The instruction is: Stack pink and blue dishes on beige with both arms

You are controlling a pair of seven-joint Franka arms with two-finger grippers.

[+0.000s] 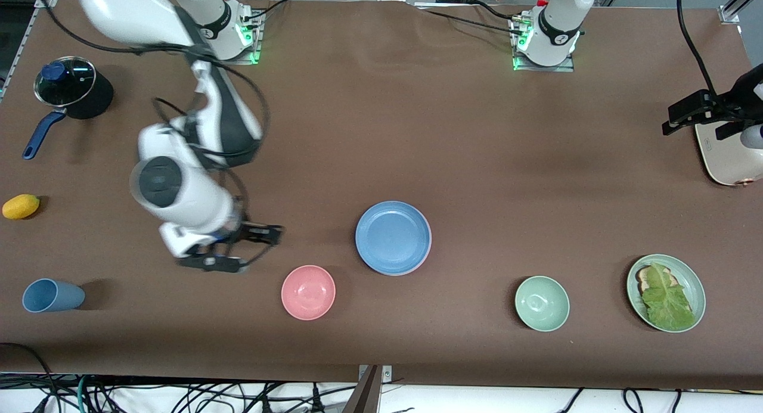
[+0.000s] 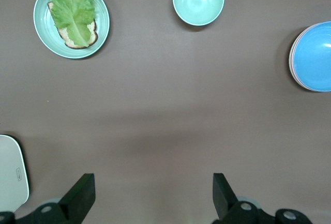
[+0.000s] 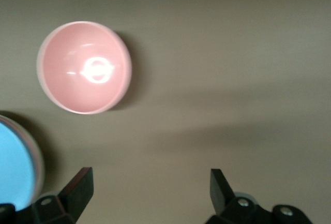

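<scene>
I see the blue dish (image 1: 393,237) sitting on top of a stack near the middle of the surface; under its edge a thin pale rim shows, in the left wrist view (image 2: 313,56) too, but I can't tell which plate(s) that rim belongs to. Pink and beige dishes aren't separately visible to me.

Right gripper (image 1: 238,251) hangs over bare surface toward the right arm's end, near the pink bowl (image 1: 308,292); fingers apart w/ nothing between them, confirmed in the right wrist view (image 3: 147,193), where the bowl (image 3: 84,67) and an edge of the blue dish (image 3: 15,167) also show. Left gripper (image 1: 685,118) is up at the left arm's end, over the surface beside a white appliance (image 1: 727,154); its fingers are spread wide and empty in its wrist view (image 2: 152,195).

Other items: mint bowl (image 1: 542,303) and mint plate w/ lettuce on toast (image 1: 666,292) toward the left arm's end, both about as near the front cam as the pink bowl. Toward the right arm's end: blue cup (image 1: 52,295) on its side, yellow fruit (image 1: 21,206), lidded black pot w/ blue handle (image 1: 70,94).
</scene>
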